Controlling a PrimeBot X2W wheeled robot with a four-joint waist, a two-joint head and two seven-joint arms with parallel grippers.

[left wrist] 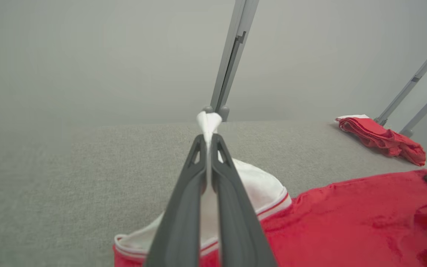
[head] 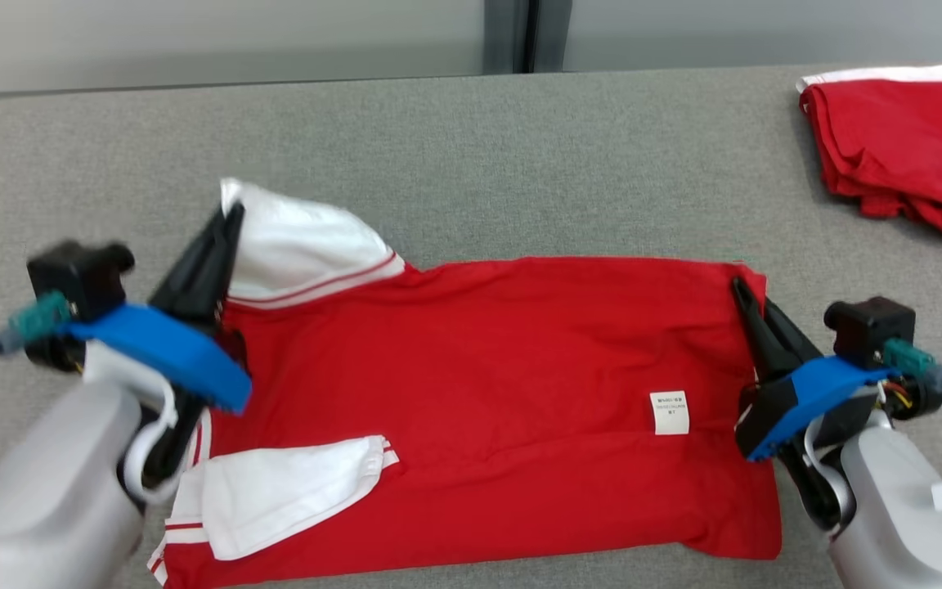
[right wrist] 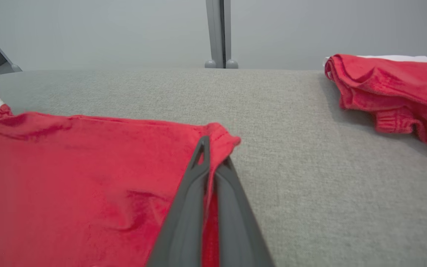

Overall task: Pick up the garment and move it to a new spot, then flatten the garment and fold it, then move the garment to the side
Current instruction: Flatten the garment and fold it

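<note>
The garment (head: 479, 384) is a red shirt with white, red-striped sleeves, spread on the grey table with a white label showing near its right side. My left gripper (head: 230, 217) is shut on the far white sleeve (head: 307, 245), lifting its tip; in the left wrist view the white cloth (left wrist: 208, 122) pokes out past the closed fingertips (left wrist: 198, 142). At the far right corner of the garment (right wrist: 221, 139), my right gripper (head: 739, 286) is shut on the red fabric, which sits pinched between its fingers (right wrist: 202, 148). The near sleeve (head: 283, 491) lies folded onto the body.
A second red garment with a white edge (head: 900, 139) lies bunched at the table's far right corner. Grey table (head: 471, 164) stretches behind the shirt. A wall with a vertical grey post (head: 508, 37) stands beyond the table's far edge.
</note>
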